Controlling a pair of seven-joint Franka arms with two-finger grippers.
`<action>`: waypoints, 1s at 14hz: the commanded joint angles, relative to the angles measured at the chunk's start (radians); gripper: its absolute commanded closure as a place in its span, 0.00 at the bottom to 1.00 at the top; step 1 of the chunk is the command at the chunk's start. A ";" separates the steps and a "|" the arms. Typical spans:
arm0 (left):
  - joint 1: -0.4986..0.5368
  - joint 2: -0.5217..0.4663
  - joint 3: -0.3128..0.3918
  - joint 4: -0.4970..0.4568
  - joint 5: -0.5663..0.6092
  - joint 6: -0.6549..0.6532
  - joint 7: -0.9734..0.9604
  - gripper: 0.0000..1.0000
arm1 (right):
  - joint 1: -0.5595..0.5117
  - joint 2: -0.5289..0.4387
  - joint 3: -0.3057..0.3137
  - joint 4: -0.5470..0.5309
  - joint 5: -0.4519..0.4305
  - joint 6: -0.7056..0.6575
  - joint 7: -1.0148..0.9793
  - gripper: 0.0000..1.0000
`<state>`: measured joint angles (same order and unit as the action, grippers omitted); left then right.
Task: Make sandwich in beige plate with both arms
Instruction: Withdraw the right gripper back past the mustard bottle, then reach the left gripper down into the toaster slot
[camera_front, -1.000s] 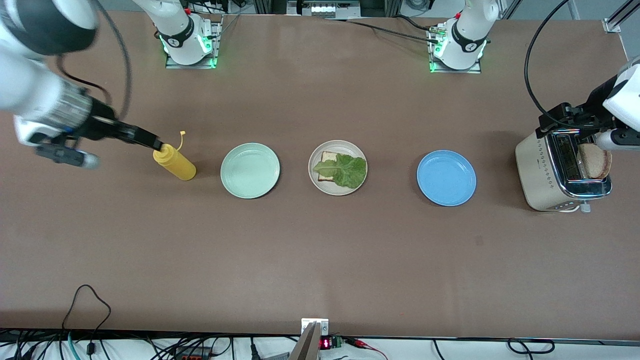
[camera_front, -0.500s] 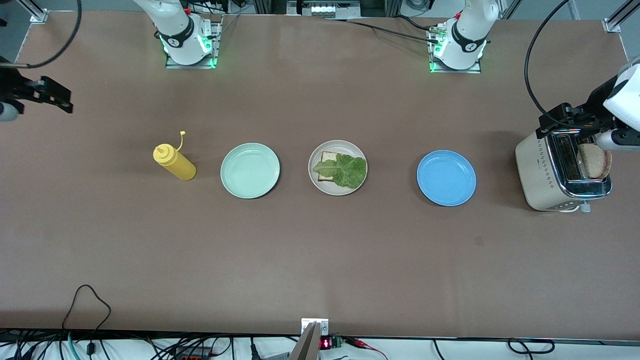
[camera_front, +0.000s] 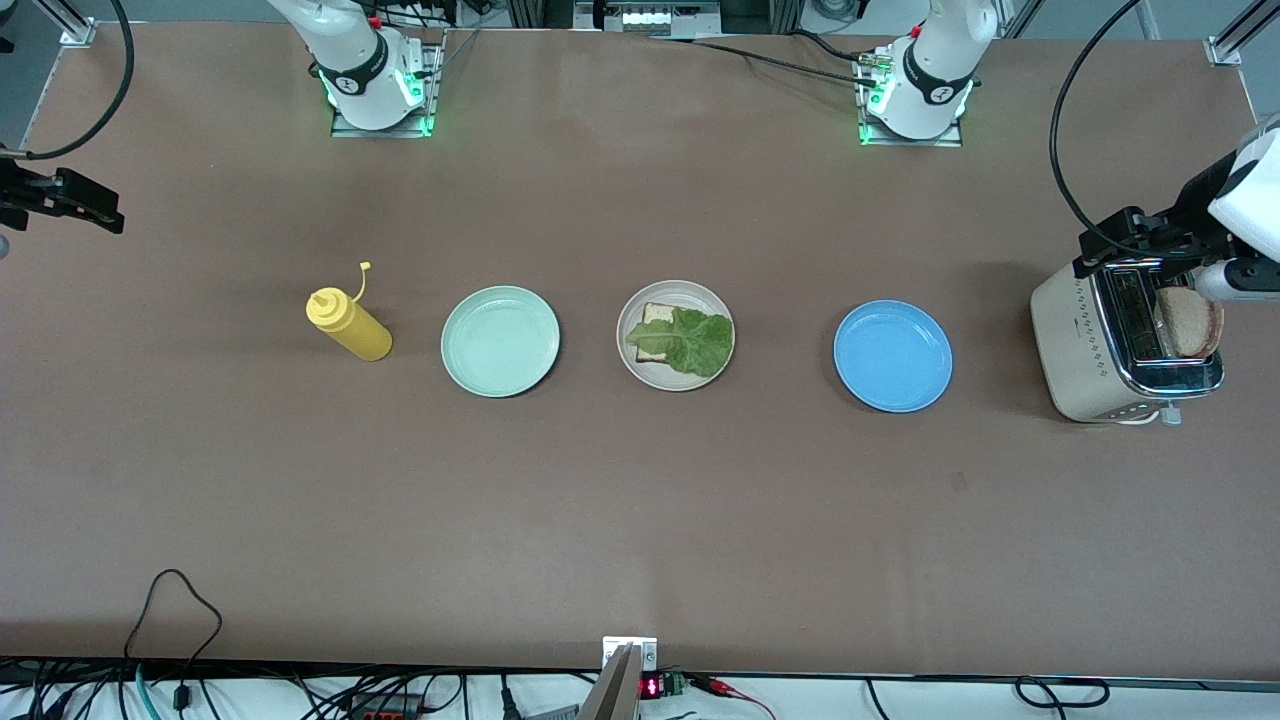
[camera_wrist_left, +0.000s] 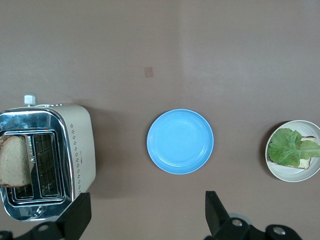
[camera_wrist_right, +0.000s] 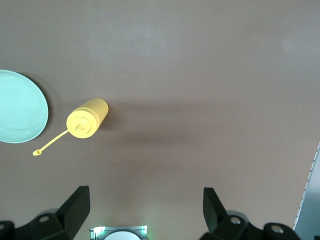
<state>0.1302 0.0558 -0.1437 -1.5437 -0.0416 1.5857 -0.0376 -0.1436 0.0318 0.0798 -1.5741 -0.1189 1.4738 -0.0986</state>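
Ruffled lettuce (camera_front: 686, 342) on square toast, round beige plate (camera_front: 632, 360). Your right claw (camera_front: 90, 208) retreated from the bottle (camera_front: 349, 325), wide; left claw (camera_wrist_left: 145, 220) wide, probably above the toaster (camera_front: 1085, 345).

Bread slice (camera_front: 656, 318) under lettuce (camera_front: 690, 342) lies in the middle plate (camera_front: 640, 372); another slice (camera_front: 1190, 322) stands in the toaster (camera_front: 1085, 350).

Table (camera_front: 640, 520): brown, matte, fills the view
Cables (camera_front: 180, 620): black, trailing along the 6 o'clock edge
Frame rail (camera_front: 1235, 35): aluminium, at 2 o'clock
Light: even, soft shadows
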 joint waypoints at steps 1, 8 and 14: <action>0.006 -0.002 0.001 0.000 0.016 0.022 0.012 0.00 | -0.002 0.008 0.011 0.022 -0.002 -0.052 -0.016 0.00; 0.006 -0.004 0.001 0.000 0.016 0.022 0.012 0.00 | 0.131 0.017 -0.104 0.026 0.071 -0.069 -0.007 0.00; 0.006 0.001 0.001 0.000 0.016 0.017 0.010 0.00 | 0.127 0.020 -0.104 0.026 0.065 -0.037 0.013 0.00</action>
<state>0.1337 0.0567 -0.1420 -1.5437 -0.0415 1.6007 -0.0365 -0.0114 0.0424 -0.0219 -1.5706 -0.0703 1.4320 -0.0940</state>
